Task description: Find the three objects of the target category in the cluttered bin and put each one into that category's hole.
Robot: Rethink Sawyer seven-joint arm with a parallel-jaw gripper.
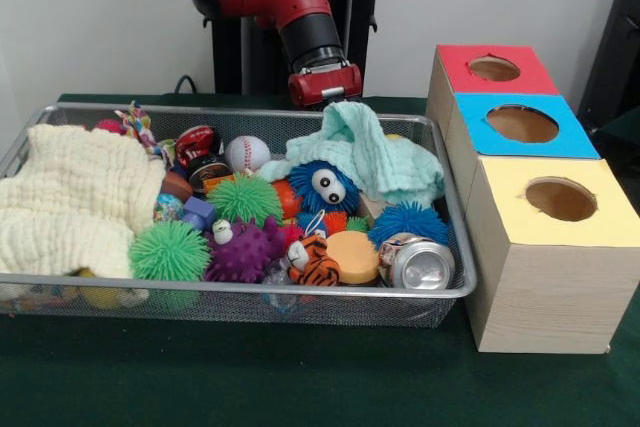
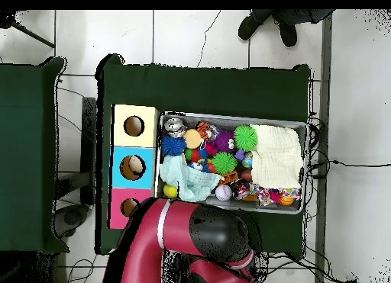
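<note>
1. Wire bin [image 1: 300, 292] on green desk [image 1: 300, 377], packed w/ toys. The arm's wrist end [image 1: 323, 82] hangs at the bin's far rim, over the mint cloth [image 1: 385, 152]. Jaws hidden behind cloth & rim: can't tell if open or closed.
2. Boxes: 3 in a row just beside the bin, 1 round hole each – red box [image 1: 495, 69] farthest, blue box [image 1: 520, 125] mid, yellow box [image 1: 560, 202] nearest camera.
3. Cloths: 2. Cream blanket [image 1: 70, 197] heaped over one end of the bin; mint cloth draped at the far corner nearest the boxes.
4. Spiky balls, counted in front view: green 2 ( [image 1: 168, 252], [image 1: 245, 197]), purple 1 [image 1: 243, 252], blue 1 [image 1: 408, 219]. Plus 1 blue fuzzy toy w/ googly eyes [image 1: 323, 185], partly under mint cloth.
5. Baseball [image 1: 246, 154]: 1, near far rim, beside a red-black toy [image 1: 197, 144].
6. Drink can [image 1: 420, 262]: 1, on its side, near corner by yellow box, end facing camera.
7. Orange disc [image 1: 353, 255]: 1, touching can. Striped tiger toy [image 1: 317, 262]: 1, just beside disc.
8. Target category not evident from views; all toys seen lie in the bin.
9. Overhead: a person's shoes [image 2: 269, 24] at top edge, well apart from desk.
</note>
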